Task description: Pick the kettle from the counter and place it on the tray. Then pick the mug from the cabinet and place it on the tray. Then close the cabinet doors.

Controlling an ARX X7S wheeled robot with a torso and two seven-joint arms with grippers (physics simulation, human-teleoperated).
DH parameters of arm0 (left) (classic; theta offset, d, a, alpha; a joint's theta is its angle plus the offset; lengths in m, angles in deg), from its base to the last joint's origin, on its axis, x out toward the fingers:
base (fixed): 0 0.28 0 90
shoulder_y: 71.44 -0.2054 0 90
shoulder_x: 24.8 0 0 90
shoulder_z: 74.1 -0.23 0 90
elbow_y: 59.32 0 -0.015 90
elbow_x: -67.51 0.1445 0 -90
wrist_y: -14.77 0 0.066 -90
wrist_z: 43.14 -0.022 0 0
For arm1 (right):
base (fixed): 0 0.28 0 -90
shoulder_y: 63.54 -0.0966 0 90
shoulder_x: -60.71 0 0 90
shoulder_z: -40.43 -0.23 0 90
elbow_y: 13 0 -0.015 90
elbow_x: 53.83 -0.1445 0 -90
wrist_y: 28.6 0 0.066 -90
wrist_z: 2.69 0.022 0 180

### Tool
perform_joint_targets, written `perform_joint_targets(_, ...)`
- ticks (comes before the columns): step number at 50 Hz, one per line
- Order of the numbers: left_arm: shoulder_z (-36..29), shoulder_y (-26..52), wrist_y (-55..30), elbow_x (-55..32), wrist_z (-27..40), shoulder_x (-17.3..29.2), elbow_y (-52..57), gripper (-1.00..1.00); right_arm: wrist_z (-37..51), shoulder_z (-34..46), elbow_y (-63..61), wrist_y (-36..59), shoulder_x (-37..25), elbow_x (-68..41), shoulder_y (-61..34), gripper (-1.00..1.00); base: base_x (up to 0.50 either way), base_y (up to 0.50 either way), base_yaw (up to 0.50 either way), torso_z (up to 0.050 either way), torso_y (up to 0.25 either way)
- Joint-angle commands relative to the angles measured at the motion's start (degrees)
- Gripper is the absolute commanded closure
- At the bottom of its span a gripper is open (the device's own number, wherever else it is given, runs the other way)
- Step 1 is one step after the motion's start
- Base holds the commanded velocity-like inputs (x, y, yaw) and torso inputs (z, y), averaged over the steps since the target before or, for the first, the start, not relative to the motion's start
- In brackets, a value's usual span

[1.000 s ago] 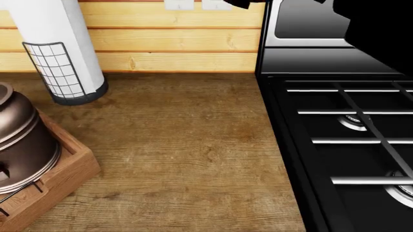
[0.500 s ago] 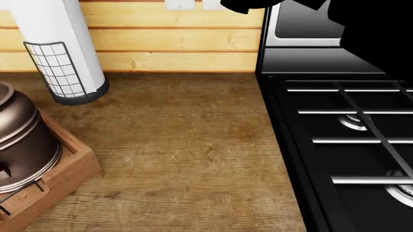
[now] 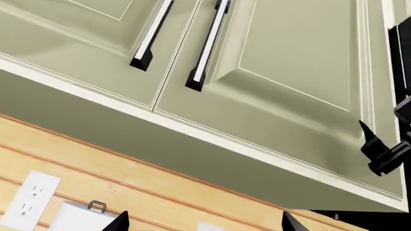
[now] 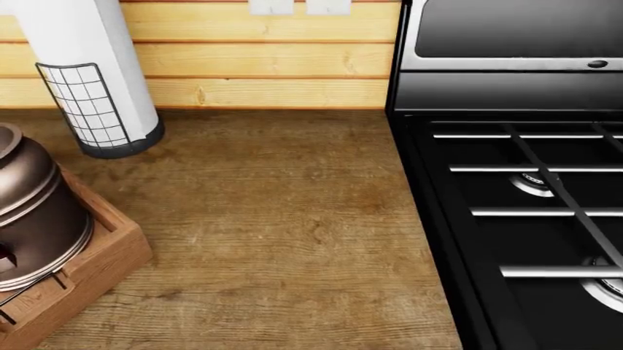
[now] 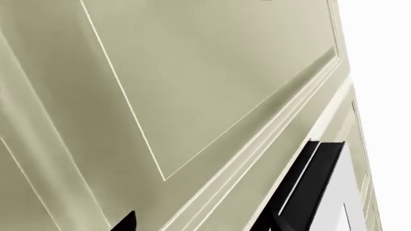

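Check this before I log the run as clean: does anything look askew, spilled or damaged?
Nothing stands out. The kettle sits upright in the tray, the counter shows no spill, and the cabinet doors meet flush with their handles side by side. No mug is in view.

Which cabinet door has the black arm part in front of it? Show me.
The door farther from the paper roll: the black arm part overlaps its lower corner, while the other door is unobstructed.

Left jaws: two black, pointed tips at the frame edge.
Right jaws: two black, pointed tips, matte.
Other arm part (image 3: 385, 154): black angular bracket, dark metal.
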Motion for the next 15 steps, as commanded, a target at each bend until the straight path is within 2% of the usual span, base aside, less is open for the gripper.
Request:
perform_joint_targets(1, -6.3, 1.7, 3.5, 1.3, 1.6, 0.2, 2.5, -1.0, -2.9, -8.9, -17.0, 9.2, -6.7, -0.8, -0.6, -1.0, 0.0, 0.0, 0.0, 0.0, 0.0)
perform_joint_targets(15, -9.6, 2.4, 4.6, 2.2, 2.0, -0.2, 3.7, -1.0, -4.5, -20.0, -28.1, 17.7, -10.0, -2.0, 1.5, -1.0, 0.0, 0.0, 0.0, 0.0, 0.0)
